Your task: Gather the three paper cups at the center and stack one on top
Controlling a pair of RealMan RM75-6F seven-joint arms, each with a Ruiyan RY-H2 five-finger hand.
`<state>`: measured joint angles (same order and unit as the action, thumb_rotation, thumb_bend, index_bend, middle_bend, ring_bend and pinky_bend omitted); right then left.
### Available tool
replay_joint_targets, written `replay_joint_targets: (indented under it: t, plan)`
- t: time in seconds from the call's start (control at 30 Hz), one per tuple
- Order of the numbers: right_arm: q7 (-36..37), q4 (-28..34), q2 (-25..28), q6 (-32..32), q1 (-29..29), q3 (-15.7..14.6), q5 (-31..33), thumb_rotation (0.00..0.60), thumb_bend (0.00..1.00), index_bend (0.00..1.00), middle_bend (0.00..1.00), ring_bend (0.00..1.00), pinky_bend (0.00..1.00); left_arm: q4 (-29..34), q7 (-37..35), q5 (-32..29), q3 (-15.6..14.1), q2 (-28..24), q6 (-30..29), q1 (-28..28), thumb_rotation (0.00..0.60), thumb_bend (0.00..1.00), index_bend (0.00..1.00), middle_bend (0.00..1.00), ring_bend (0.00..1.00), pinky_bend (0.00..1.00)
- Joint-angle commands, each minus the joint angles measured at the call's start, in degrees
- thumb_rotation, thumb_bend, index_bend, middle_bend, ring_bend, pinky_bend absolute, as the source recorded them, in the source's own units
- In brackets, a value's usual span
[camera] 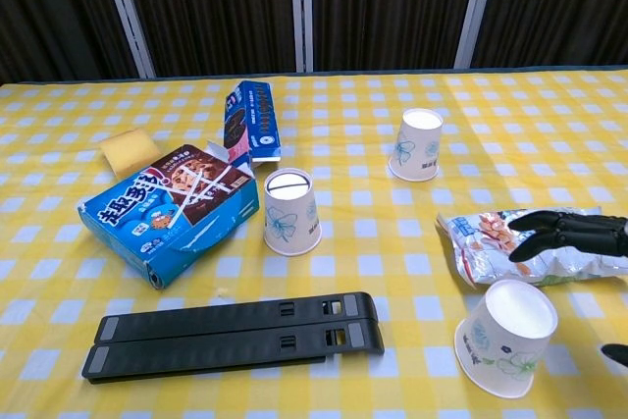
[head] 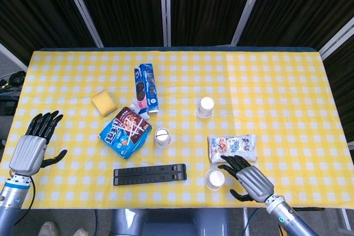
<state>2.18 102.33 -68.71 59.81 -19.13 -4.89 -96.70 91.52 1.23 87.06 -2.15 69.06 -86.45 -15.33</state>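
Note:
Three white paper cups stand upside down on the yellow checked cloth. One cup [head: 162, 137] [camera: 290, 212] is near the middle, a second [head: 205, 107] [camera: 417, 144] lies further back and right, and a third [head: 214, 179] [camera: 504, 338] sits by the front edge. My right hand [head: 246, 176] [camera: 571, 235] hovers open just right of that front cup, fingers spread, apart from it. At the far left edge my left hand [head: 33, 145] is open over the cloth, seen only in the head view.
A snack bag [head: 232, 147] [camera: 535, 246] lies under my right hand's fingers. A black double bar [head: 150, 173] [camera: 233, 334] lies at the front centre. A blue cookie box [head: 125, 131] [camera: 165, 208], another blue cookie box [head: 147, 87] [camera: 253, 122] lying on its side and a yellow sponge [head: 104, 103] [camera: 130, 150] occupy the left.

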Motion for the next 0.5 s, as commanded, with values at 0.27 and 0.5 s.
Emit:
replay_joint_targets:
  t: [0.27, 0.5]
  plan:
    - [-1.69, 0.92, -1.36, -0.74, -0.77, -0.45, 0.91, 0.600, 0.28, 0.16, 0.00, 0.00, 0.00, -0.02, -0.35, 0.48, 0.84, -0.17, 0.82, 0.47, 0.600, 0.25, 0.00, 0.00, 0.00, 0.00]
    - [-2.11, 0.84, -3.67, -1.99, -1.79, 0.07, 2.44, 0.600, 0.29, 0.20, 0.00, 0.00, 0.00, -0.13, -0.75, 0.22, 1.56, -0.25, 1.62, 0.66, 0.600, 0.25, 0.00, 0.00, 0.00, 0.00]
